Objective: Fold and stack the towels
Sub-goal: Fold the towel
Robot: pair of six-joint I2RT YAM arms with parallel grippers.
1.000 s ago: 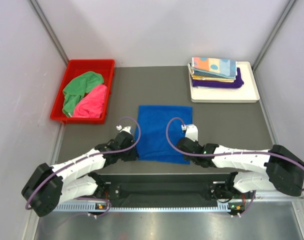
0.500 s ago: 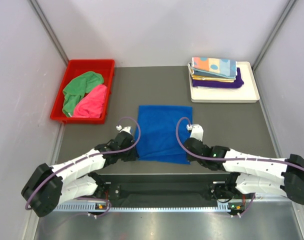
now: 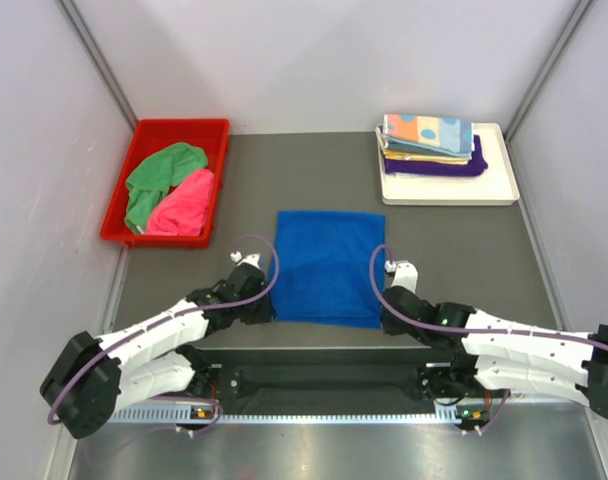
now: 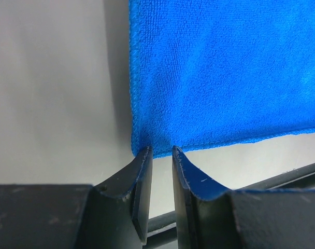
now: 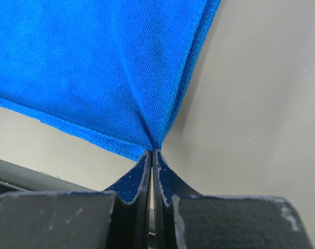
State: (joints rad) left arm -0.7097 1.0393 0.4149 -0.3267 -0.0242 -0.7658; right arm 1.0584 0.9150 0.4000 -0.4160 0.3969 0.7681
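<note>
A royal blue towel [image 3: 327,265] lies flat in the middle of the table. My left gripper [image 3: 265,311] is at the towel's near left corner. In the left wrist view its jaws [image 4: 161,150] stand open with a narrow gap, and the corner of the blue towel [image 4: 225,67] just meets the tips. My right gripper [image 3: 384,318] is at the near right corner. In the right wrist view it [image 5: 153,151] is shut on that corner of the blue towel [image 5: 95,57], which puckers into the tips.
A red bin [image 3: 180,127] at the back left holds a crumpled green towel [image 3: 159,172] and a pink towel [image 3: 184,205]. A white tray [image 3: 444,192] at the back right carries a stack of folded towels [image 3: 429,140]. Grey walls enclose the table on three sides.
My right arm has swung right and nearer, off the towel's right side to its near right corner, and its jaws have shut there. The left arm has stayed put.
</note>
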